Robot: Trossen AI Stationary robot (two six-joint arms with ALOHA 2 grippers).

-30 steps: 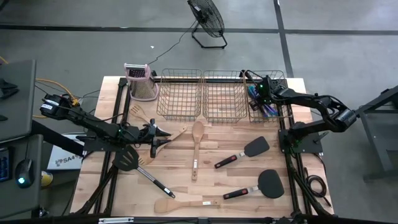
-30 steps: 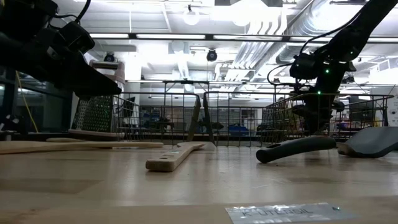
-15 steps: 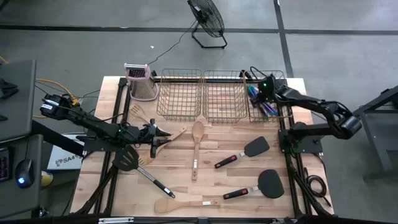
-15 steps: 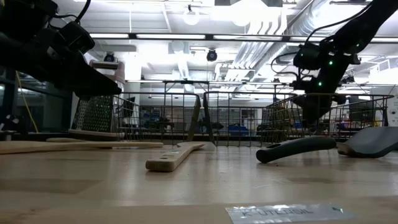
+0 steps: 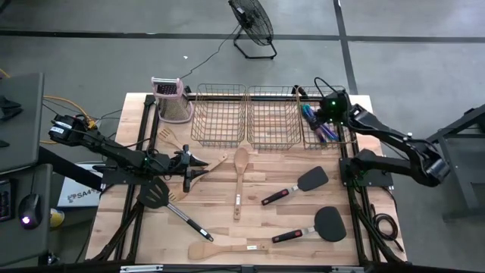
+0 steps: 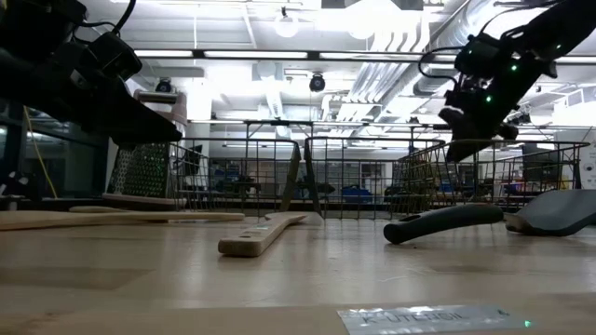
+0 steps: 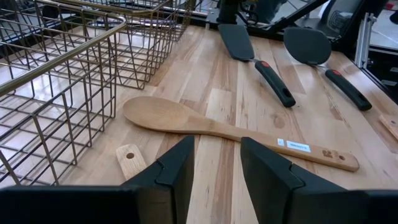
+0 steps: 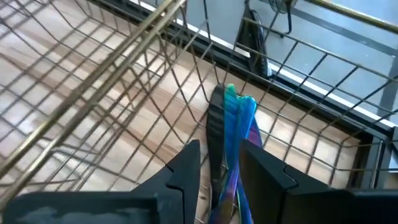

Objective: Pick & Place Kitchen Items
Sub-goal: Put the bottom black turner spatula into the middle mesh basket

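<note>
Iridescent blue-purple cutlery (image 8: 235,121) lies in the right wire basket (image 5: 342,129), seen from above as a blue-purple bundle (image 5: 317,125). My right gripper (image 8: 221,155) hangs open and empty above it, over the basket (image 5: 332,112). My left gripper (image 5: 198,164) is open and empty, low over the table at the left. In front of it lies a light wooden spoon (image 7: 217,127), flat on the table (image 5: 240,171). A wooden handle end with a hole (image 7: 129,158) lies beside its fingers.
Two black spatulas with black-red handles (image 5: 303,184) (image 5: 322,225) lie at the right. A black slotted spatula (image 5: 163,199) and a wooden spatula (image 5: 227,249) lie toward the near edge. Two more baskets (image 5: 218,115) (image 5: 273,115) and a grater (image 5: 172,98) stand at the far edge.
My right gripper has risen out of the right basket and drifted a little toward the table's right edge. The cutlery stays in the basket.
</note>
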